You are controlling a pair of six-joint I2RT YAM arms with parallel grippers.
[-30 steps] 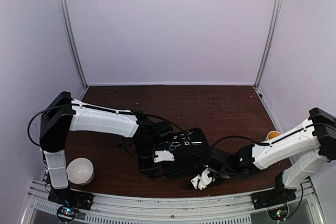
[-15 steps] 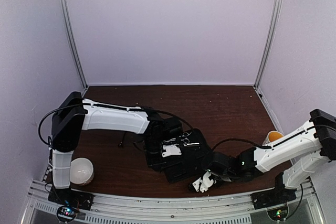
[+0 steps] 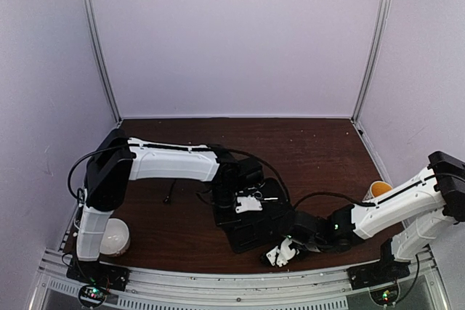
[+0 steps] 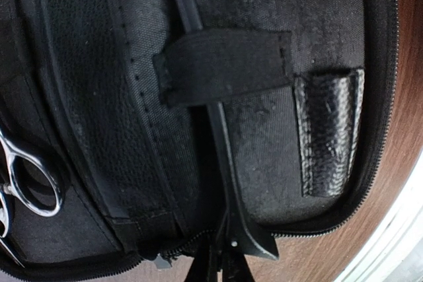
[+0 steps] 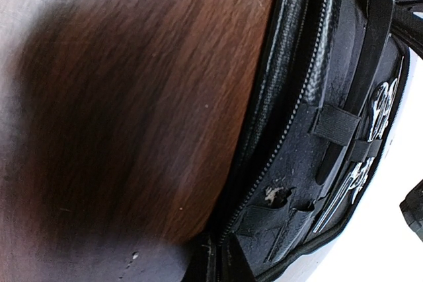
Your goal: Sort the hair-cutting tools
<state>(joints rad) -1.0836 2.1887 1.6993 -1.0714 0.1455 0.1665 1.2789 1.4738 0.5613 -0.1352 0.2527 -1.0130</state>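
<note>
The left arm (image 3: pixel 171 163) rises from the lower left of the top view, folds at its shoulder and runs level to the right. Its wrist dips onto the open black case (image 3: pixel 251 237) at centre. The right arm (image 3: pixel 392 207) climbs at the right edge and slopes down-left, low over the table, to the case's lower right corner.

The left gripper (image 3: pixel 248 207) has its fingertips (image 4: pixel 201 270) close together on the wide end of a black clip (image 4: pixel 221 163). The clip runs up the wrist view under an elastic loop (image 4: pixel 225 64). The right gripper (image 3: pixel 280 253) appears to nip the case's zipped rim, fingers nearly together, though its view is blurred.

Pale lilac walls (image 3: pixel 232 34) enclose the dark brown wooden table (image 3: pixel 320 150). A white bowl (image 3: pixel 112 237) sits lower left and a yellow cup (image 3: pixel 378 188) far right. Silver scissors (image 3: pixel 255 194) lie inside the case near its upper edge. A thin black stick (image 3: pixel 168 194) lies on the table left of the case.
</note>
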